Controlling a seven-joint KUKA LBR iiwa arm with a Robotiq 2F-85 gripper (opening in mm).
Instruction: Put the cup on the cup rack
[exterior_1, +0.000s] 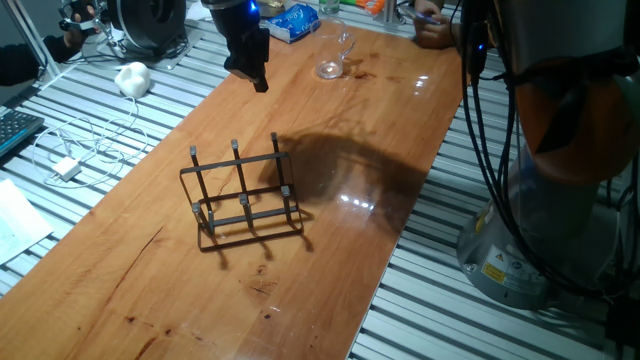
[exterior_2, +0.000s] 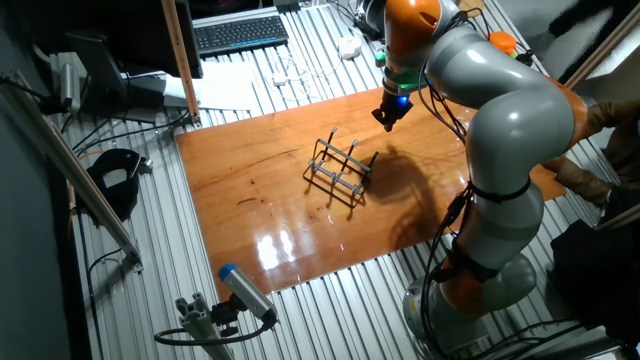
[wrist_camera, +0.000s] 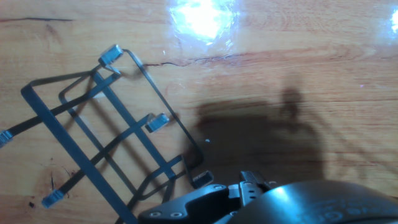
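Cup (exterior_1: 334, 56) untouched near tabletop's far edge | gripper (exterior_1: 258, 78) empty, jaws shut | rack (exterior_1: 241, 195) mid-table | I reach next.

Glossy varnished wooden table (exterior_1: 400, 130) bears a matt dark metal-wire cup rack (exterior_1: 243, 195) and clear glassy cup (exterior_1: 333, 56).

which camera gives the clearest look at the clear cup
One fixed view shows it best: the cup stands upright at the table's far end, beyond the gripper. In the other fixed view the arm blocks that area, and the hand view shows only the cup rack.
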